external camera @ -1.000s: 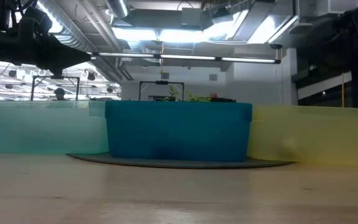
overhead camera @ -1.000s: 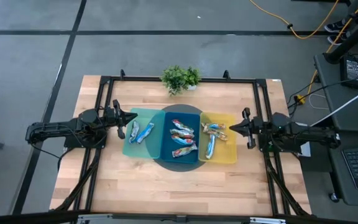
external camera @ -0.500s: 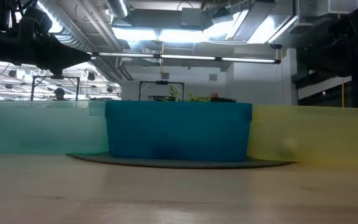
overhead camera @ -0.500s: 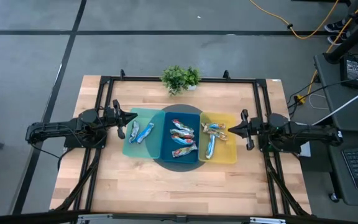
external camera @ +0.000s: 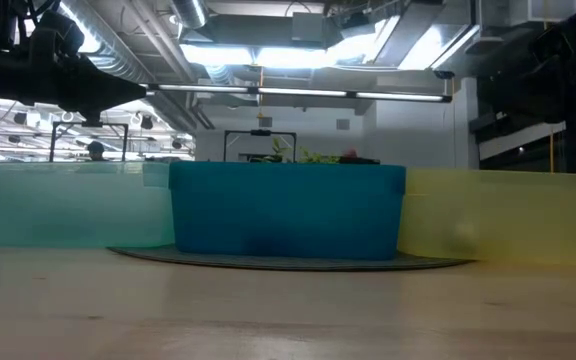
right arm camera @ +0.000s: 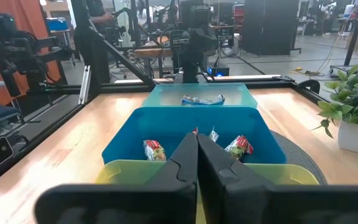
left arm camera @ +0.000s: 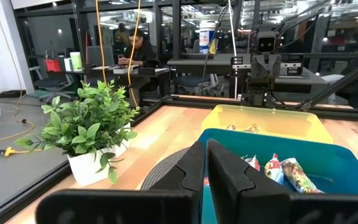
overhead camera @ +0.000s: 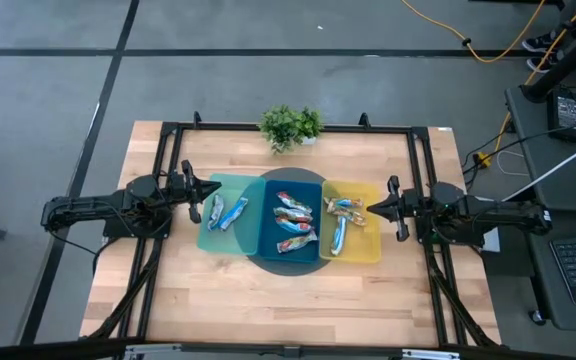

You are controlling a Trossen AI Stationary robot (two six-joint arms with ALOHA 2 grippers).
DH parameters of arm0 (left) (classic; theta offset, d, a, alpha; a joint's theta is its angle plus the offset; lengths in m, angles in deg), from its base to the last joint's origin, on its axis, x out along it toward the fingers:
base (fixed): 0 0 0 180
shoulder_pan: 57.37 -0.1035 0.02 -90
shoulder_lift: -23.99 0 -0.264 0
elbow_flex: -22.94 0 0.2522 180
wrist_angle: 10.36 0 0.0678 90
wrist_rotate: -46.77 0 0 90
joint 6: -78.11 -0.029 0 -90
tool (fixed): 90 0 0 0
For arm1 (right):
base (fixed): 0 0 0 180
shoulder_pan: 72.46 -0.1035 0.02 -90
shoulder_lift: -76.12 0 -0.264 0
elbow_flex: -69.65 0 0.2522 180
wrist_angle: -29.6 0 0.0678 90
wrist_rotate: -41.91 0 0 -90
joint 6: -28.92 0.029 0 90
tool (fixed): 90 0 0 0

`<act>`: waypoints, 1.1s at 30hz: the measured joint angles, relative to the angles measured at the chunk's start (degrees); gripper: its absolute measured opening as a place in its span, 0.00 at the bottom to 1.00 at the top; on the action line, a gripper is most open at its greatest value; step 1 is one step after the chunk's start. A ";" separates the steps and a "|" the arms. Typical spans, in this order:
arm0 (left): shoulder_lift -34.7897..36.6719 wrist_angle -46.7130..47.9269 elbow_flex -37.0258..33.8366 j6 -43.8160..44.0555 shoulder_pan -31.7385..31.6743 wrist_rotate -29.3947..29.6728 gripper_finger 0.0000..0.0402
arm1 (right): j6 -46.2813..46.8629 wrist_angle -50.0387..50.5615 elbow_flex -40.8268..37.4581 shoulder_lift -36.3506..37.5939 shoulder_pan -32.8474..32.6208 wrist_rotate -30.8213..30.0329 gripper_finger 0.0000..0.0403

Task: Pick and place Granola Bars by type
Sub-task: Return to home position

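Observation:
Three bins stand side by side mid-table: a teal bin (overhead camera: pixel 226 213) on the left, a blue bin (overhead camera: pixel 290 220) in the middle and a yellow bin (overhead camera: pixel 353 222) on the right. Two granola bars (overhead camera: pixel 227 212) lie in the teal bin, several bars (overhead camera: pixel 294 222) in the blue one, and a few bars (overhead camera: pixel 342 222) in the yellow one. My left gripper (overhead camera: pixel 217 189) hovers level at the teal bin's left edge, shut and empty (left arm camera: pixel 205 163). My right gripper (overhead camera: pixel 372 207) hovers level at the yellow bin's right edge, shut and empty (right arm camera: pixel 197 152).
A small green potted plant (overhead camera: pixel 290 126) stands at the table's far edge behind the bins. A round dark mat (overhead camera: pixel 290 263) lies under the blue bin. A black frame (overhead camera: pixel 423 200) runs along the table's sides. Bare wood stretches across the near half of the table (overhead camera: pixel 288 300).

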 joint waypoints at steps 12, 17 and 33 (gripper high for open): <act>0.00 0.00 0.00 -0.01 -0.01 0.00 0.03 | -0.26 0.04 -0.01 0.00 0.00 -0.04 0.06; 0.00 0.00 0.00 -0.02 -0.02 0.00 0.02 | -0.28 0.07 0.00 0.00 0.00 -0.04 0.05; -0.02 1.63 0.00 -8.94 -0.02 -11.96 0.02 | -0.35 0.11 0.00 0.00 0.02 -0.09 0.04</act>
